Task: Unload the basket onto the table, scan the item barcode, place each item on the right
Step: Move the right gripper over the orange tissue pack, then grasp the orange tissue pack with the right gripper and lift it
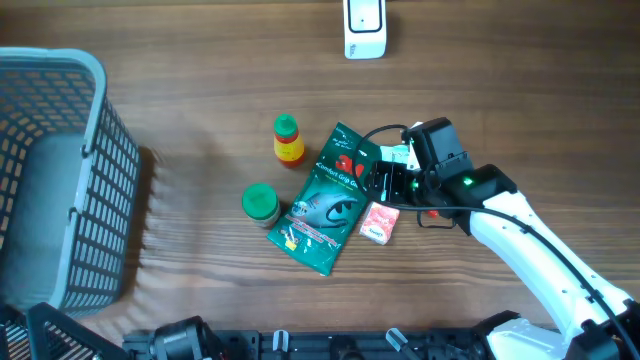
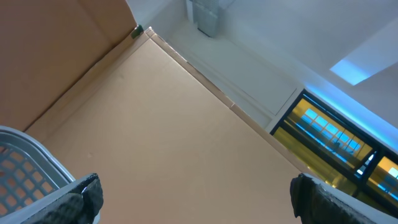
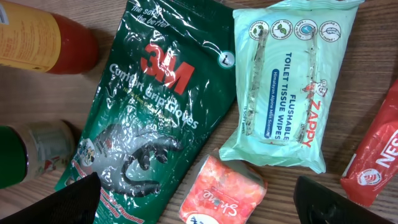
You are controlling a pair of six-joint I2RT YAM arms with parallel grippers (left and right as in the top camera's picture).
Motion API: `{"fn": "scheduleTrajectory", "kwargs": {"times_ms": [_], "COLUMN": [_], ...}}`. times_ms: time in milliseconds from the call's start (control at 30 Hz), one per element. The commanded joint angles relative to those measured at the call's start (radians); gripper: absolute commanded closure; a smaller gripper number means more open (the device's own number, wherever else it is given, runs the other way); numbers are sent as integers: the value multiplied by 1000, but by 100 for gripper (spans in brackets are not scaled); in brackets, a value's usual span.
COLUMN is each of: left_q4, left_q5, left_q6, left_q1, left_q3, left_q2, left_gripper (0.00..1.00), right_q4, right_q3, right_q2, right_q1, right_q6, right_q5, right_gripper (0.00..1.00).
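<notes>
Several items lie together mid-table: a green 3M gloves bag (image 1: 330,200) (image 3: 149,106), a small orange tissue pack (image 1: 379,222) (image 3: 224,193), a mint wipes pack (image 3: 289,87) and a red sachet (image 3: 376,158). My right gripper (image 1: 388,183) (image 3: 199,202) hovers open just above them. The orange pack and the edge of the gloves bag lie between its fingertips (image 3: 74,199), and nothing is held. A white scanner (image 1: 365,28) stands at the far edge. My left gripper (image 2: 199,196) is open and empty, raised and facing a wall.
A yellow bottle with a green cap (image 1: 288,140) (image 3: 43,37) and a green-lidded jar (image 1: 261,204) (image 3: 25,152) stand left of the bag. A grey wire basket (image 1: 60,70) (image 2: 25,162) fills the table's left side.
</notes>
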Motion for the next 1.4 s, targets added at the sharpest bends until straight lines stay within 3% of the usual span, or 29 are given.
{"fn": "scheduleTrajectory", "kwargs": {"times_ms": [0, 633, 1000, 1133, 1267, 1367], "left_q4": [5, 6, 6, 6, 5, 5], "left_q5": [-6, -6, -6, -6, -5, -6], "left_q6": [-13, -13, -13, -13, -13, -13], "left_q1": [-3, -3, -4, -5, -5, -5], "left_q3": [-6, -6, -6, -6, -6, -6], "left_q2": [-14, -14, -14, -14, -14, -14], "left_gripper": [0, 0, 0, 0, 0, 0], "right_q4": [3, 1, -3, -32, -39, -44], "right_q3": [10, 10, 8, 8, 8, -8], "right_q2": [6, 11, 122, 122, 122, 122], "right_q1": [3, 3, 3, 3, 3, 3], "right_q6": [-17, -18, -24, -228, -261, -423], "right_q5": [24, 94, 102, 102, 76, -43], "right_gripper": [0, 1, 1, 1, 11, 13]}}
